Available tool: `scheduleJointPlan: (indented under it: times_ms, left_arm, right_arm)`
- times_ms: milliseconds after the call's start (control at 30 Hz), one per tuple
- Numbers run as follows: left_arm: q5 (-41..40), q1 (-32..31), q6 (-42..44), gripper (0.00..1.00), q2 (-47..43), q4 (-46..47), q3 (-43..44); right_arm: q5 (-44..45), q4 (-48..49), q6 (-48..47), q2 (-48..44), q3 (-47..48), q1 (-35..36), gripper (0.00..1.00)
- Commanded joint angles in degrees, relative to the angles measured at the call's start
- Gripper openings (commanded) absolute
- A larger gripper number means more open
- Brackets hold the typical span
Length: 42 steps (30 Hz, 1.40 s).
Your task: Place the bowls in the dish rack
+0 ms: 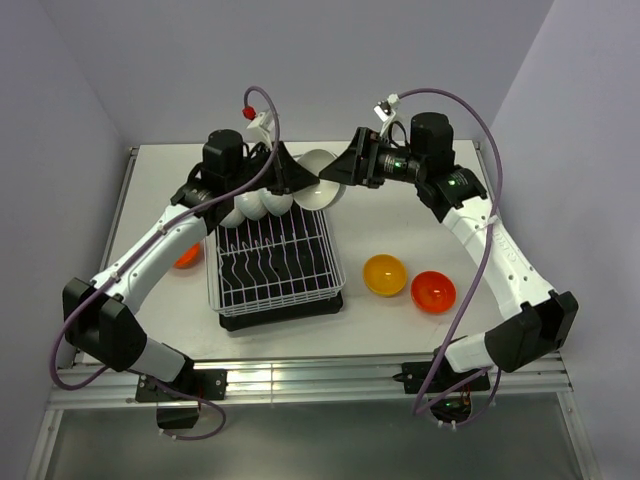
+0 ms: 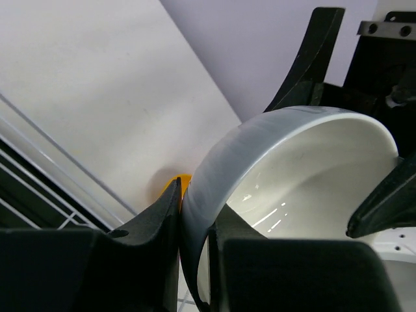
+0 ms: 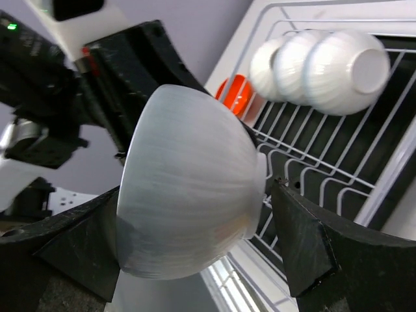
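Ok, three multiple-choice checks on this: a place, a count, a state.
1. Relative to the white wire dish rack, the glossy yellow-orange round bowl sits: A inside it; B on the table, right of it; C left of it.
2. Racked small white bowls: A one; B three; C five.
3. The raised pale grey bowl has its rim pinched by: A the left end effector; B right; C neither.
B: top view shows it. B: right wrist view shows three. A: its fingers clamp the rim; the right end effector stands open.

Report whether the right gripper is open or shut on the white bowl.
Open: in its wrist view the right gripper has one finger standing clear of the white bowl, while the left gripper pinches the rim.
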Motion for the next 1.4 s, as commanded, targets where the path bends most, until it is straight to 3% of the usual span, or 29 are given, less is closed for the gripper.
scheduleJointPlan:
  times_ms: [0,533,733,833,933,1000,1033,1167,1267,1300,1367]
  left_arm:
    - [6.9,1.8,-8.3,0.00,-3.2,12.8,-1.3]
    - [8.3,3.7,-12.1,0.00,-2.6,18.0,-2.5]
    - [9.1,4.3,-13.8,0.00,-2.8,19.5,-3.5]
    - [9.9,4.5,-15.5,0.00,-2.6,21.1,-4.5]
    - [10.4,4.6,-16.7,0.00,-2.5,22.3,-5.3]
    - [10.7,4.7,-17.0,0.00,-2.4,22.3,-5.5]
    - [10.7,4.8,-17.1,0.00,-2.4,22.3,-5.6]
    - [10.5,5.0,-16.5,0.01,-2.4,21.6,-5.5]
    - [10.6,5.3,-15.9,0.23,-2.3,20.2,-5.3]
    - [10.5,5.6,-15.7,0.35,-2.2,19.4,-5.3]
    - [10.5,5.9,-14.9,0.44,-2.4,18.4,-5.1]
  right_arm:
    - [-5.1,4.7,3.7,-2.2,-1.3,0.1,0.89]
    - [-8.5,7.5,9.3,-3.0,-5.5,0.1,0.89]
    - [-11.5,10.5,11.6,-3.1,-6.7,0.1,0.84]
    - [-11.5,10.8,11.6,-3.4,-6.7,0.1,0.76]
    - [-11.8,11.2,11.7,-3.6,-6.7,0.1,0.62]
    - [-11.4,10.8,11.4,-3.7,-6.4,0.0,0.49]
    - [-11.1,10.5,10.9,-3.5,-6.1,0.1,0.36]
    - [-10.6,9.8,10.1,-3.0,-4.5,-0.1,0.00]
    - [-10.1,8.9,9.5,-2.7,-3.2,0.0,0.00]
    - [-9.7,8.6,8.8,-2.6,-2.8,-0.1,0.00]
    - [-8.2,7.8,8.0,-2.6,-2.1,-0.1,0.00]
